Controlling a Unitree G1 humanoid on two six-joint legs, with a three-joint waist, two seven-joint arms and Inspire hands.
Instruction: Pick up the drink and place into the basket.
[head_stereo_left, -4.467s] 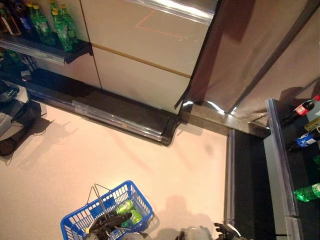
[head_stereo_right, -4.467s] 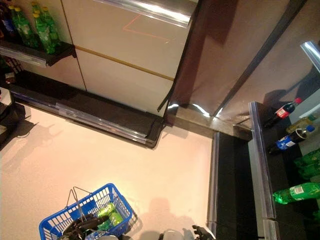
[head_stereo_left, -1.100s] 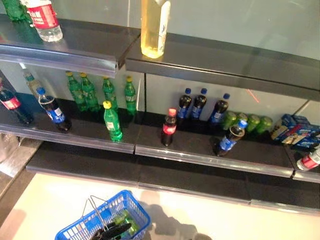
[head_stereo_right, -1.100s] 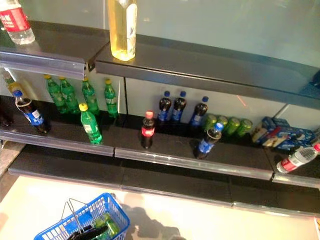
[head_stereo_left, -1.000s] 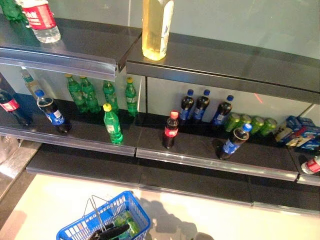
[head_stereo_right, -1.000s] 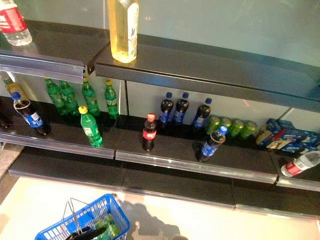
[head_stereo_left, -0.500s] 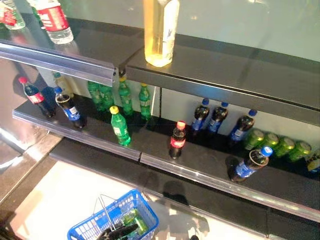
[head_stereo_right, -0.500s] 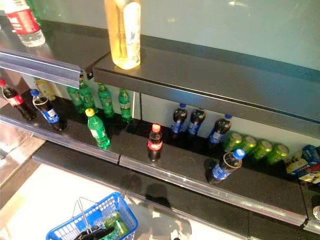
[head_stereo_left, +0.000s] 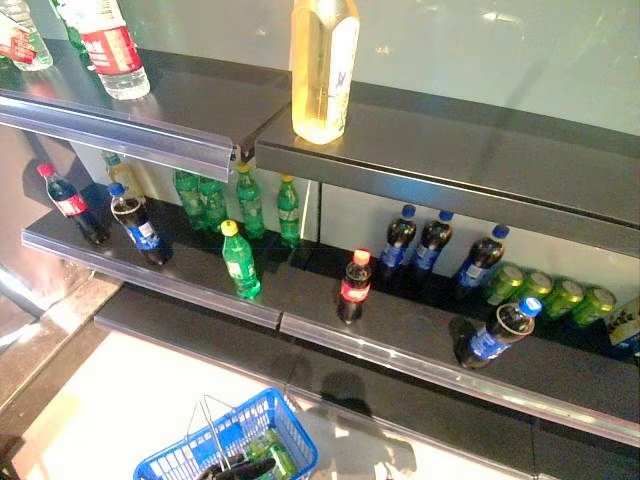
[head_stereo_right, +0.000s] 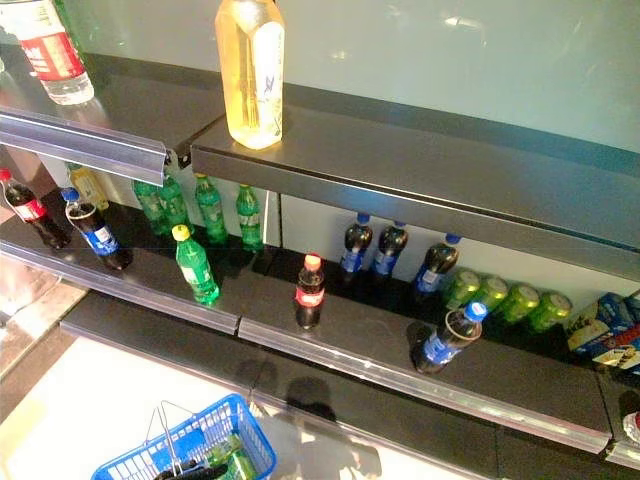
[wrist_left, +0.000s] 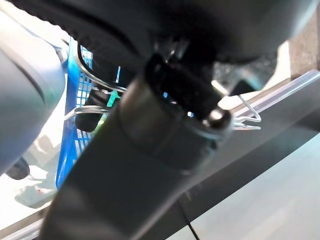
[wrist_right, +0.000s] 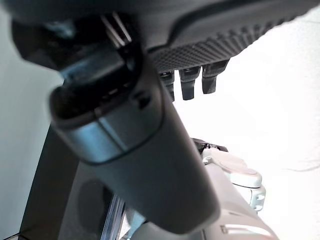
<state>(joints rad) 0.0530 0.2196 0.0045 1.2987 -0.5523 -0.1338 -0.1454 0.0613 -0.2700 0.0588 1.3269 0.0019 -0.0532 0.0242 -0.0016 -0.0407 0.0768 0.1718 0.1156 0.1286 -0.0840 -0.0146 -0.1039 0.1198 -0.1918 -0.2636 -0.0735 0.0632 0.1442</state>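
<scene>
The blue basket (head_stereo_left: 228, 443) hangs low at the left with green drinks (head_stereo_left: 272, 457) in it. My left hand (head_stereo_left: 242, 468) is shut on its thin wire handles (wrist_left: 244, 118); the basket also shows in the left wrist view (wrist_left: 75, 135). On the lower shelf (head_stereo_left: 400, 358) stand a red-capped cola bottle (head_stereo_left: 350, 287), a yellow-capped green bottle (head_stereo_left: 240, 262) and a leaning blue-capped bottle (head_stereo_left: 495, 335). My right hand (wrist_right: 150, 150) hangs empty with its fingers (wrist_right: 189, 86) straight, away from the shelf.
Blue-capped dark bottles (head_stereo_left: 428, 243), green bottles (head_stereo_left: 248, 200) and green cans (head_stereo_left: 550, 290) stand at the back of the lower shelf. A tall yellow bottle (head_stereo_left: 322, 65) and water bottles (head_stereo_left: 112, 45) stand on the upper shelf (head_stereo_left: 450, 165). Pale floor (head_stereo_left: 120, 400) lies below.
The camera has swung from a floor corner to the drink shelves, then shifted a little along them. The blue basket stays hanging from my left hand.
</scene>
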